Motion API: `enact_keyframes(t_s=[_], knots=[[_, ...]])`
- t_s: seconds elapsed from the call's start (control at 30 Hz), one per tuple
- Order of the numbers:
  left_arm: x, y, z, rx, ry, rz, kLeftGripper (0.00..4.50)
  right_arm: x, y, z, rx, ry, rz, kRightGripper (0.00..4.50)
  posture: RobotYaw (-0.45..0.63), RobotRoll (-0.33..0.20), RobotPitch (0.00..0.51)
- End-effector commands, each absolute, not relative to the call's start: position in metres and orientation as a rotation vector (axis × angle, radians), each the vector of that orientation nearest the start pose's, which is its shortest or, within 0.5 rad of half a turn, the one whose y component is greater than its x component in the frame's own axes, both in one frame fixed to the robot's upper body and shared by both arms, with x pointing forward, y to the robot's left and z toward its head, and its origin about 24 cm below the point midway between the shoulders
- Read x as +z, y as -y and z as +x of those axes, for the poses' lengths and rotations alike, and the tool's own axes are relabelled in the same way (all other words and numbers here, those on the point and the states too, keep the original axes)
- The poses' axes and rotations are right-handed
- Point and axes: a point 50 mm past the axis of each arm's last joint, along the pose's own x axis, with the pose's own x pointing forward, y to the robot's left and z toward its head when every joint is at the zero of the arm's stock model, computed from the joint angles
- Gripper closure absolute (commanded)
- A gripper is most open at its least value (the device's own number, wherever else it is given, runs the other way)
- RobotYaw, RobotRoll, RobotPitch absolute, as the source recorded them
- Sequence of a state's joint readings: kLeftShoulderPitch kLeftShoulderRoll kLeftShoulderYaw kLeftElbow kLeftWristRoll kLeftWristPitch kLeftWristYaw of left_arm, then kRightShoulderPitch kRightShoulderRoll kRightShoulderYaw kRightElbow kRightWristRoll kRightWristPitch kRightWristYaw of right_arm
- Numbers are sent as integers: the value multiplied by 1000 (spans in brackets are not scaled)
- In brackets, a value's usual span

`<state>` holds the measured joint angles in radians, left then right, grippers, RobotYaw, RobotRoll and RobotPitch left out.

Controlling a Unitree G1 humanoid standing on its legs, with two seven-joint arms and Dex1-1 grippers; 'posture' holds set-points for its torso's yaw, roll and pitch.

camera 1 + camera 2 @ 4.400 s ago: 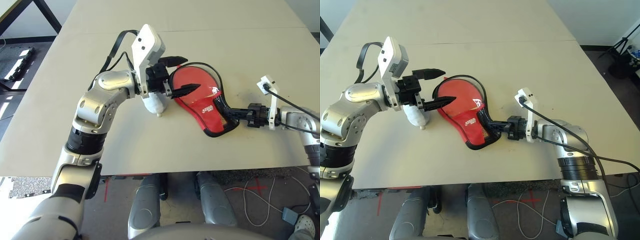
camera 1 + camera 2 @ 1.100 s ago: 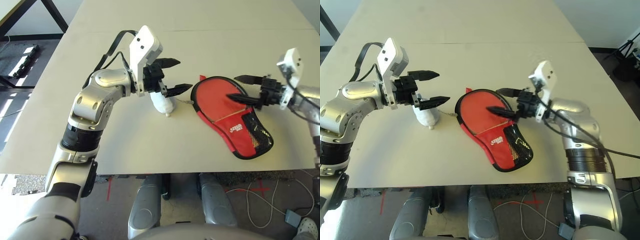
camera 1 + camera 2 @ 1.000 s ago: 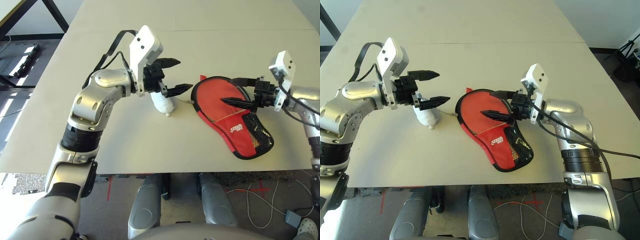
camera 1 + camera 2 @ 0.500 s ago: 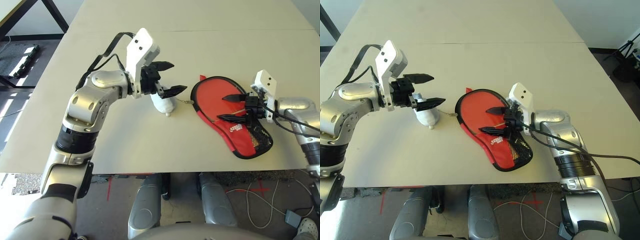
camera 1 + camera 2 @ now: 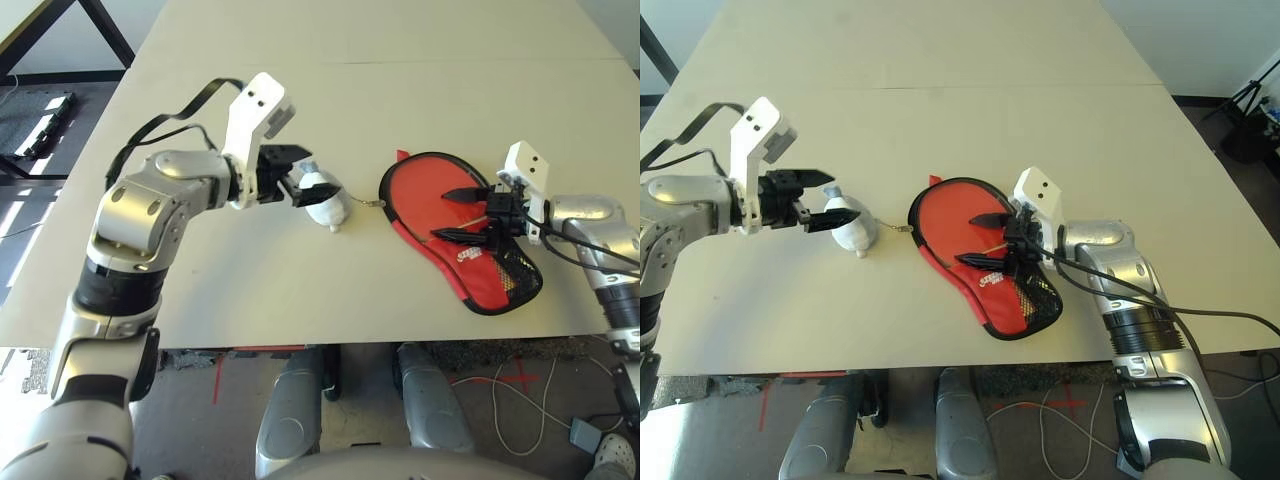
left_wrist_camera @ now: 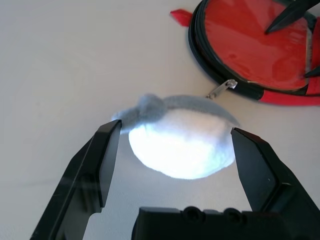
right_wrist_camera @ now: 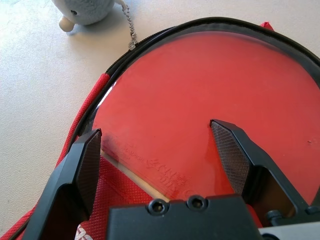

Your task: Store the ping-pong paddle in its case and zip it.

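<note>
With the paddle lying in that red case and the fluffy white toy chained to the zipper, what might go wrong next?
1. The open left gripper straddles the white plush toy. If it pulls on the toy, the thin chain to the zipper pull may drag the whole case instead of zipping it.
2. The open right gripper hovers over the ping-pong paddle, gripping nothing, so the case looks unanchored.
3. The paddle's face is covered by the case's clear window, but the zipper could still snag.

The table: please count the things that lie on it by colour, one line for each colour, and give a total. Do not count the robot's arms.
Red: 2, the ping-pong paddle and the case in which it lies.
White: 1, the plush toy, joined to the case's zipper by a small chain.
Total: 3 things on the table.
</note>
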<state>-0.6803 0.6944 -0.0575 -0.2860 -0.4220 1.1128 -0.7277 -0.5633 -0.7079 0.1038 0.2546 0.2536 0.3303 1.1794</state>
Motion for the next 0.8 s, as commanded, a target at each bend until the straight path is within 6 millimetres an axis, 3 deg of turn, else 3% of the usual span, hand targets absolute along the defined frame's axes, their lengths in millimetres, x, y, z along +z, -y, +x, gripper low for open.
enact_keyframes(t_s=[0.03, 0.47, 0.8], knots=[[202, -172, 290, -803, -368, 302, 0, 118, 217, 311, 1075, -407, -355, 29, 7, 0, 277], [191, -163, 297, -815, -428, 118, 0, 117, 216, 312, 1071, -395, -360, 29, 6, 0, 279], [184, -150, 310, -783, -456, 156, 0, 117, 216, 311, 1063, -390, -359, 29, -8, 0, 280]])
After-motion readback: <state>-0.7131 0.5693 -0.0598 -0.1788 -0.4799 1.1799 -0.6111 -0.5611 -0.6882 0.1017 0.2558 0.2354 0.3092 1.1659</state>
